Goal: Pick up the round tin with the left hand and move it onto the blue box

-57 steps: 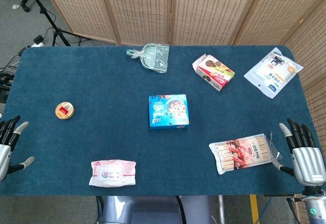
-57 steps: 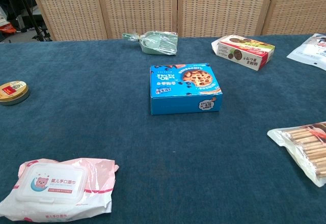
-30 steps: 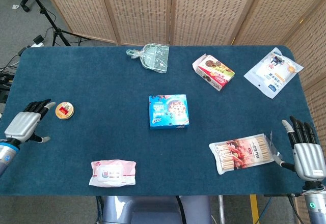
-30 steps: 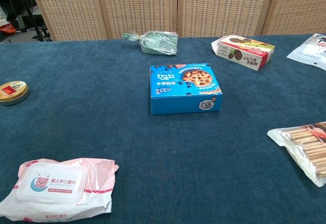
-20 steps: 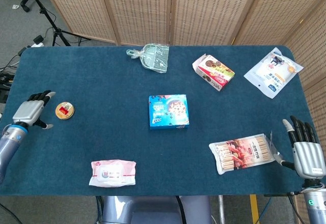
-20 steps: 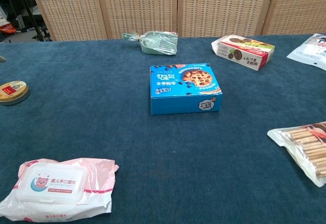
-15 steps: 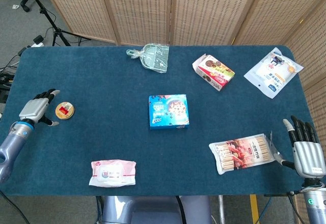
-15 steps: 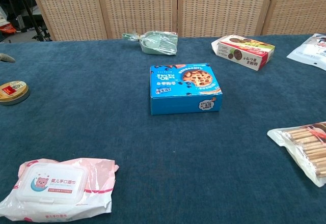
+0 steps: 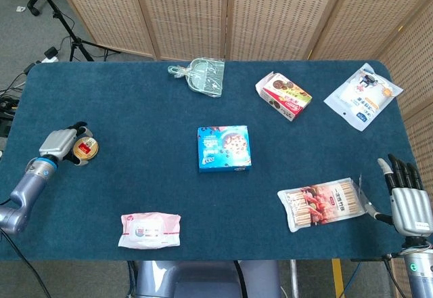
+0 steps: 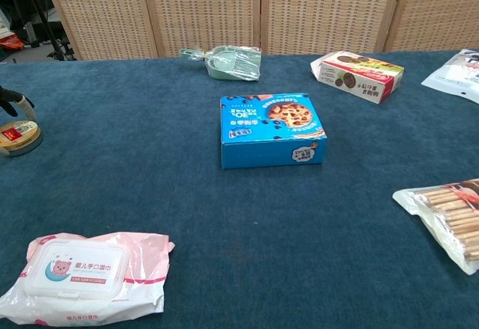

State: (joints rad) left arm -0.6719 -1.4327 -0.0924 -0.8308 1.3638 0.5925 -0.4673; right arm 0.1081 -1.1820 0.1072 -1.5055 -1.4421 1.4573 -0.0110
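Right hand (image 9: 409, 203) idles at the near table edge, fingers apart, holding nothing. Left hand (image 9: 62, 143) has slid in from the near-left edge to the round tin (image 9: 86, 148), fingers spread around it, seemingly not clamped yet; tin unmoved at far left, well apart from the blue box (image 9: 224, 147), so the grasp looks imminent.

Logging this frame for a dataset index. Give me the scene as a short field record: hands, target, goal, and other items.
left hand: at the tin, fingers around its edge; grip not clear
right hand: open, at the table's right edge
tin: on the table, far left
blue box: mid-table, nothing on top
other items: wipes pack, bamboo sticks, cookie box, white pouch, green dustpan
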